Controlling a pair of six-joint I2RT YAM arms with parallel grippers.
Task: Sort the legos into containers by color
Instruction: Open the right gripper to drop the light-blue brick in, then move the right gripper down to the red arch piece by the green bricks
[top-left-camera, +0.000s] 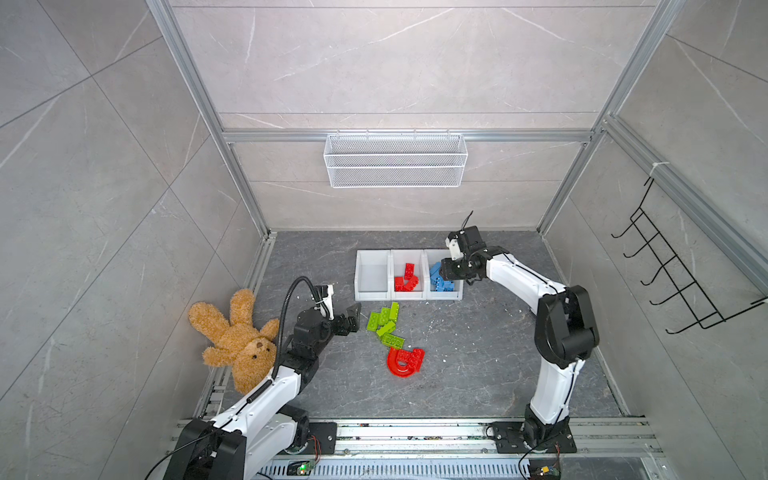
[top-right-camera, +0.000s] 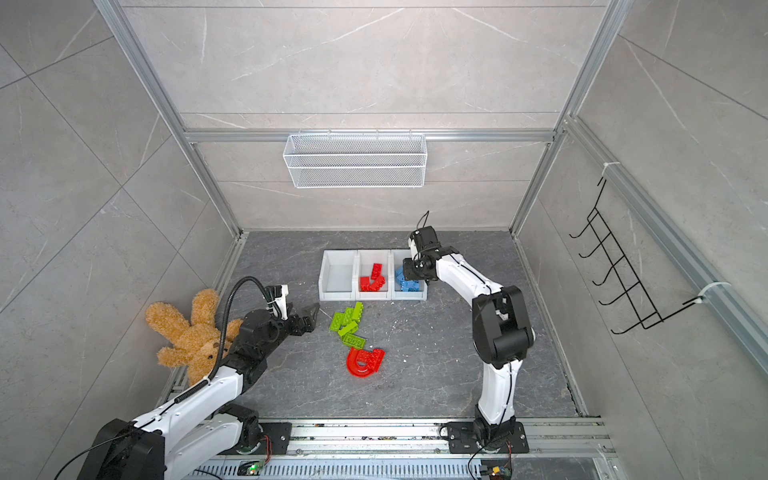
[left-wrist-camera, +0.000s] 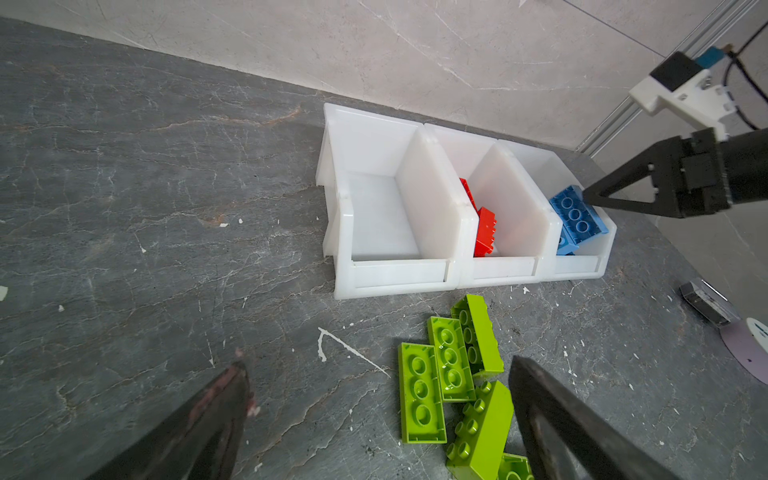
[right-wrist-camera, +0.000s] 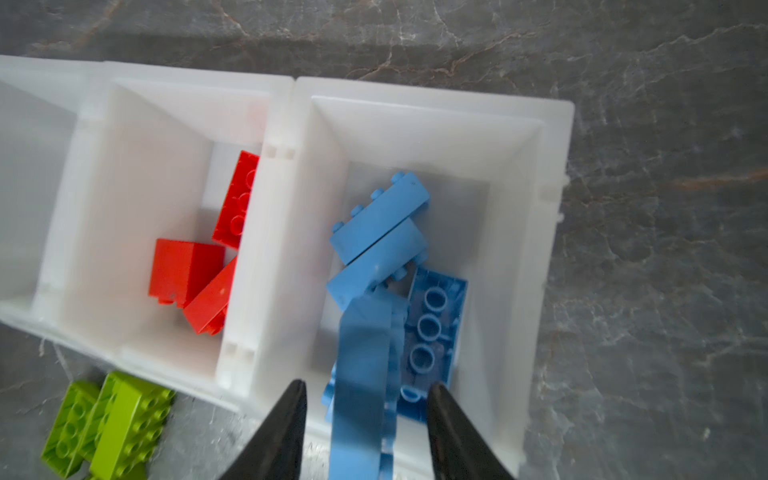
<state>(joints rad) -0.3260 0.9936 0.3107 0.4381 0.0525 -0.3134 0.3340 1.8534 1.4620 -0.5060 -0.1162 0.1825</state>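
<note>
Hovering above the three joined white plastic open-top bins (top-left-camera: 372, 295) near the far edge of the dark grey stone-look worktop (top-left-camera: 478, 365), the right gripper (top-left-camera: 444, 270) in a top view sits over the end bin toward the right edge, where light blue studded plastic bricks (top-left-camera: 436, 277) lie. Red studded plastic bricks (top-left-camera: 406, 280) occupy the middle bin; the bin toward the left edge is empty. Lime green studded plastic bricks (top-left-camera: 384, 323) cluster just in front of the bins. A red plastic arch piece (top-left-camera: 395, 366), with a red brick tucked into its curve, lies nearer the front edge. A tan plush teddy bear (top-left-camera: 239, 336) sprawls by the left edge beside the left arm, apart from the bricks and out of the way.

From the left wrist, the left gripper (left-wrist-camera: 376, 362) shows its jaws spread wide with nothing between them, the green bricks just beside one jaw.

From the right wrist, the right jaws stand parted around a blurred light blue brick (right-wrist-camera: 361, 374), a gap showing on each side, so it looks released and dropping into the blue bin. To do this well, I judge, the jaws should spread wider and lift straight up, keeping off the wall shared with the red bin. Green bricks and the arch lie on the worktop, unsorted.
</note>
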